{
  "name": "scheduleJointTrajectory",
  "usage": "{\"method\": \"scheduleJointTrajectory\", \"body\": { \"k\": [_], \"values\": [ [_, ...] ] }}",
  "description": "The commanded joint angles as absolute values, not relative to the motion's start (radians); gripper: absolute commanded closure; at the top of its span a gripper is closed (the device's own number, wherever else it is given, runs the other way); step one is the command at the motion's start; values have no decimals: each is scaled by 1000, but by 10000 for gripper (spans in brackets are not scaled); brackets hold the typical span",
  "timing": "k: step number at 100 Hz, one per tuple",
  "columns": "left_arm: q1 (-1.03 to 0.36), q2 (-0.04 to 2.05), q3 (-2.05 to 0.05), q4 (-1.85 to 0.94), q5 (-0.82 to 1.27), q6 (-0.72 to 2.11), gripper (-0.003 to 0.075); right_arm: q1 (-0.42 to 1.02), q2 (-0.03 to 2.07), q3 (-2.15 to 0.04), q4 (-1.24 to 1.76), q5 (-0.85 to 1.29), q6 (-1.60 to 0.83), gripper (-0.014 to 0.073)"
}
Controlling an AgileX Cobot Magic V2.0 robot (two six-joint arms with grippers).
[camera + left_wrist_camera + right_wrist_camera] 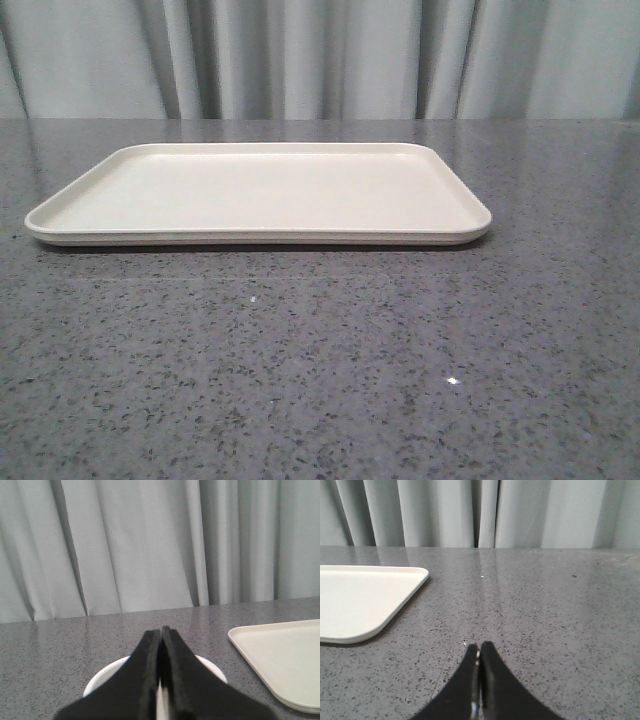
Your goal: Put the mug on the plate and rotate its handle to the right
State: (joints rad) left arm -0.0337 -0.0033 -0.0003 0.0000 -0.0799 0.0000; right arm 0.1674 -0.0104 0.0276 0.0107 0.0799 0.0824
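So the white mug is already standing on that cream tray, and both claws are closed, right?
Not quite. The plate is bare in the front view. The mug sits on the table beside it, below the left gripper in the left wrist view. The right gripper is closed too.

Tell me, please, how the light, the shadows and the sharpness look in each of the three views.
Front view: soft even light, small bright glints on the table, a thin dark shadow under the plate. Left wrist view: the left end effector is blurred, but the white rim of the mug behind it is fairly sharp. Right wrist view: pale curtain reflections on the table, and the right end effector is slightly soft.
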Motion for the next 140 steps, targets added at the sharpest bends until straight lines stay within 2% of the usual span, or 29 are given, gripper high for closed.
{"method": "scheduleJointTrajectory", "body": {
  "k": [1, 121, 140],
  "values": [
    [-31, -34, 10, 0, -155, 0, 740, 166, -14, 27, 0, -5, 79, 705],
    [-31, -34, 10, -5, -157, 0, 740, 166, -14, 27, 0, -5, 79, 705],
    [-31, -34, 6, -20, -253, -8, 740, 166, -14, 26, 0, -80, 79, 705]
  ]
}}
